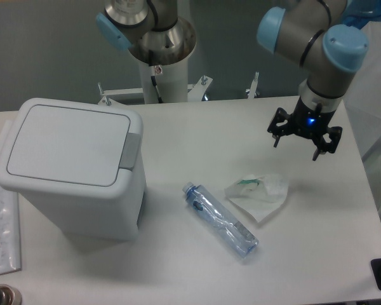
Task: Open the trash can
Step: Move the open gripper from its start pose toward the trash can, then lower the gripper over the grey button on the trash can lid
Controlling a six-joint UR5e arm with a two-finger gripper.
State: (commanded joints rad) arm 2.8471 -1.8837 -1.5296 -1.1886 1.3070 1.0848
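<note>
Task not started: the bin (70, 168) sits at frame left, lid closed. My hand (303, 137) hovers at upper right, released and empty, well apart from it.

Arm reaching in from upper right, gripper (296, 147) pointed downward, fingers spread wide apart.
</note>
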